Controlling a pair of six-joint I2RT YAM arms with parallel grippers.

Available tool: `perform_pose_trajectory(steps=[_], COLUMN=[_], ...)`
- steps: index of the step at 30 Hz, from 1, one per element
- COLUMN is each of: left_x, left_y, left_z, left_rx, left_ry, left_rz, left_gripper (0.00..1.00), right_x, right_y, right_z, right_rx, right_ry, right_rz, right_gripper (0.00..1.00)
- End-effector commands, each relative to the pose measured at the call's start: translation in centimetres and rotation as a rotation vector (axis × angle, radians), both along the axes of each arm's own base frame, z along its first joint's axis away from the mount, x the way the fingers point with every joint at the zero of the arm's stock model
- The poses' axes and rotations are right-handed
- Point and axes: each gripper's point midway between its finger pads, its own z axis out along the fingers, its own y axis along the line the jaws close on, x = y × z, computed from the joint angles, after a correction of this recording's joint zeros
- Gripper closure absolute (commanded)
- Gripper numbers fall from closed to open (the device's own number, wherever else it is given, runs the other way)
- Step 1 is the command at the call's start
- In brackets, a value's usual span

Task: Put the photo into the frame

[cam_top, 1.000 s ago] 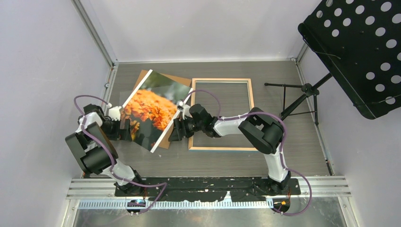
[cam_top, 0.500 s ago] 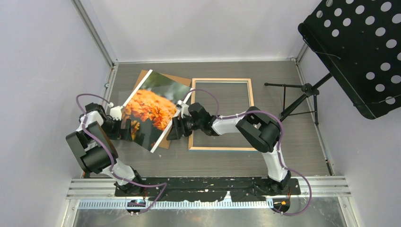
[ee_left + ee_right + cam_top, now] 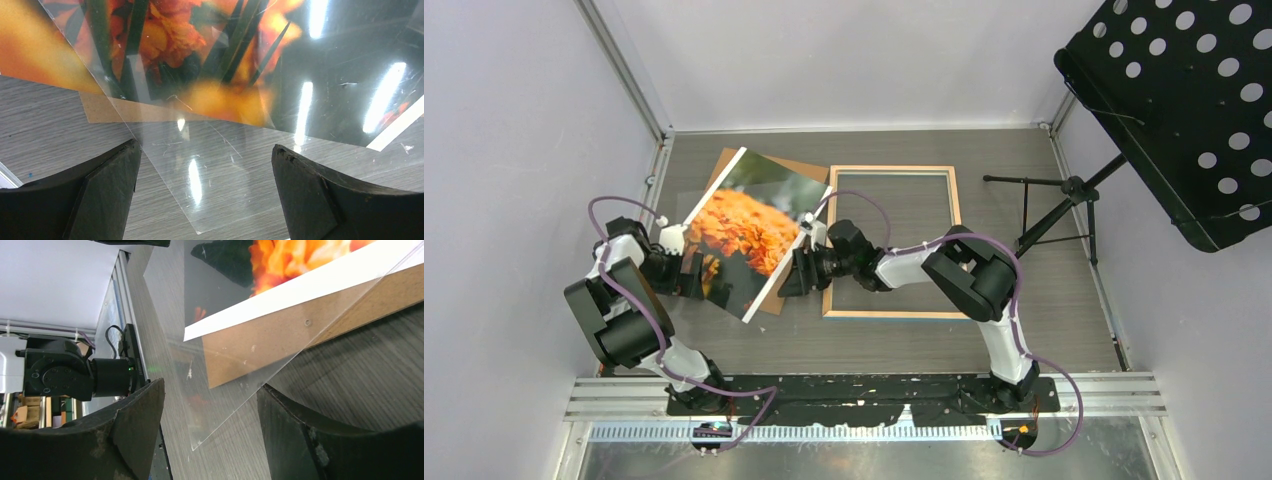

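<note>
The left tool (image 3: 692, 275) sits low over the grey surface (image 3: 924, 345) at the near left edge of the photo (image 3: 749, 225). Its fingers (image 3: 100, 195) are spread as wide as they go, and in the left wrist view a corner of a clear sheet (image 3: 200, 185) lies flat between them, clamped by neither. The right tool (image 3: 786, 280) is at the photo's near right edge, reaching in from the other side. Its jaws also stand well apart. In the right wrist view another corner of the clear sheet (image 3: 220, 410) pokes into the gap, and nothing is gripped.

The photo lies between the two tools, turned at an angle to the surface's edges, with the orange flowers facing up and white strips along its sides. The clear sheet covers its near part and overhangs onto the surface. A brown backing board (image 3: 809, 170) lies under the photo and shows beyond its far and near right edges.

The frame (image 3: 954, 240) lies flat to the right of the photo, light wood side up. The right arm crosses over its near left part. The photo is outside the frame, and its far right corner is just beside the frame's left rail.

A black perforated music stand (image 3: 1184, 110) stands at the far right.
</note>
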Motion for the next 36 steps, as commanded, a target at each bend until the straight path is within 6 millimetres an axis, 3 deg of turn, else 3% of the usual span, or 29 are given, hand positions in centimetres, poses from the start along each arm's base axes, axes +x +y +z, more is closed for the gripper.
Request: perform_pose_trajectory(steps=[1, 21, 32, 36], left_x=[-0.2, -0.6, -0.9, -1.0], left_y=[-2.0, -2.3, -2.5, -2.5], left_z=[0.3, 0.7, 0.8, 1.0], left_rx=[-0.073, -0.063, -0.057, -0.052], left_ry=[-0.02, -0.028, -0.034, -0.039], left_rz=[-0.047, -0.082, -0.091, -0.093], left_gripper=[0.01, 0.0, 0.0, 0.0], right_x=[-1.1, -2.3, -2.2, -1.7], right_y=[0.5, 0.6, 0.9, 1.0], right_z=[3.8, 6.8, 7.2, 6.5], right_rx=[0.114, 0.263, 0.317, 0.281], right_ry=[-0.028, -0.038, -0.002, 0.009], right_rz=[0.044, 0.096, 0.079, 0.055], right_gripper=[0.27, 0.3, 0.31, 0.32])
